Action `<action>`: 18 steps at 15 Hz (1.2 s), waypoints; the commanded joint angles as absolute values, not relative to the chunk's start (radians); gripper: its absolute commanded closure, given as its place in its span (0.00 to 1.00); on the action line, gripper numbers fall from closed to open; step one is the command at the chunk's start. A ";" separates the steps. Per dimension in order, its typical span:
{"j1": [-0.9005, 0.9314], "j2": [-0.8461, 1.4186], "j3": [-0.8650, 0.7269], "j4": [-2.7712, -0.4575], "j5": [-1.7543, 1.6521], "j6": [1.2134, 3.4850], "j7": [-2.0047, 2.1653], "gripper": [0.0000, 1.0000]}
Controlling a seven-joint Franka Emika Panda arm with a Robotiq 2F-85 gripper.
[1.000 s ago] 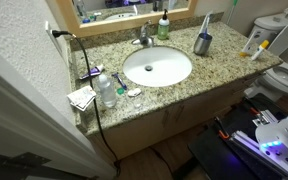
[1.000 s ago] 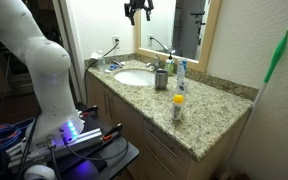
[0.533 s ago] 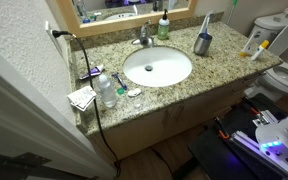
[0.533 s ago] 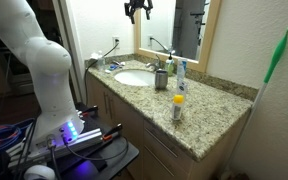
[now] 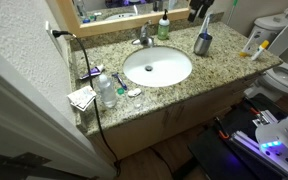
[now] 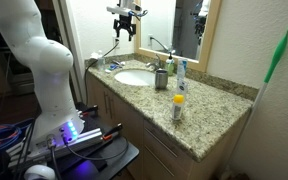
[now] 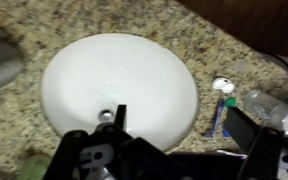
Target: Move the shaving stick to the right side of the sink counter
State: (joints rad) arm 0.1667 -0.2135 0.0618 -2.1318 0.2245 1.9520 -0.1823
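Gripper (image 6: 124, 25) is held high above the sink counter (image 5: 224, 62), jaws apart, nothing carried. Shaving stick (image 7: 221, 118) is seen lying flat on the surface just beside the basin (image 5: 156, 67) rim, near the clear bottles (image 5: 106, 90). Step in hand is judged to be the approach. The jaws should be turned across the stick's thin width, centred along its length, and lowered straight down, clear of the bottles. Risk noted: so slim an item may be pushed rather than pinched.
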 commanded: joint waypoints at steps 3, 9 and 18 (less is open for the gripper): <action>0.178 -0.199 0.090 -2.152 0.290 1.978 -0.183 0.00; 0.215 0.054 0.159 -2.017 0.381 2.085 -0.047 0.00; 0.227 0.251 0.208 -1.870 0.378 2.086 0.080 0.00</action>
State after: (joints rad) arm 0.2305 0.2071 0.2020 -1.9091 0.3967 2.1101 0.0495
